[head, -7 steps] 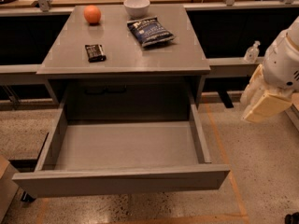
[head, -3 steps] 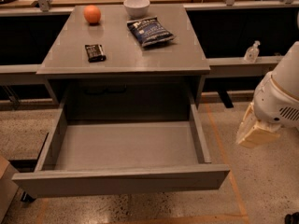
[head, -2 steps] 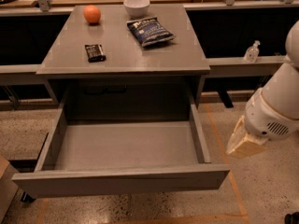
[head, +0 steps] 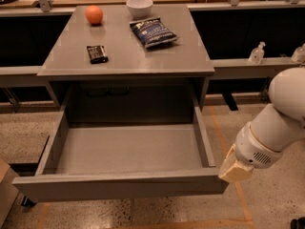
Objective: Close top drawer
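Top drawer (head: 119,189): pulled fully out from under the counter (head: 128,61), its plain front panel nearest the camera and its inside bare grey.
End effector (head: 235,169): low at the drawer's front right corner, just beside the end of the front panel, level with the drawer's top edge.
End effector opening: cannot tell (only a tan block shows at the tip of the arm).
End effector hold: nothing is seen in it; whether it touches the drawer corner or sits just clear of it cannot be told.
Arm (head: 279,123): white, coming in from the right edge and slanting down and left towards the drawer corner.
Counter top: an orange (head: 94,14) at the back left, a white bowl (head: 139,6) at the back middle, a dark blue snack bag (head: 152,31) just in front of the bowl, a small dark wrapped bar (head: 97,53) on the left.
Ledge to the right: a clear pump bottle (head: 257,53), well apart from the arm.
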`<action>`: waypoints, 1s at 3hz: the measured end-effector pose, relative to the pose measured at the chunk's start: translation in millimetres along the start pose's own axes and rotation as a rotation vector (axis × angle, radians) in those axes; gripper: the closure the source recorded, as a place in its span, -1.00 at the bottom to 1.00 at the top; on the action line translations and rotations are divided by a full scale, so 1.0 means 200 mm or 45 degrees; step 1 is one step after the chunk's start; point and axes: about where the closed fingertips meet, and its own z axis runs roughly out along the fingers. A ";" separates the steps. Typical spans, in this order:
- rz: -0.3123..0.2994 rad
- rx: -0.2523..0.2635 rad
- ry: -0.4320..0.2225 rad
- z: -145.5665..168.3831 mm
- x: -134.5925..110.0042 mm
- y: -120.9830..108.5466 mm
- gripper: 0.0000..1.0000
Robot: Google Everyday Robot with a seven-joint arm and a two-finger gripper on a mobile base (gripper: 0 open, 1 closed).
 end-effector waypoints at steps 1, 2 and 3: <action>0.034 -0.070 0.002 0.16 0.05 0.00 1.00; 0.039 -0.102 0.001 0.29 0.05 -0.11 1.00; 0.049 -0.103 0.001 0.30 0.06 -0.11 1.00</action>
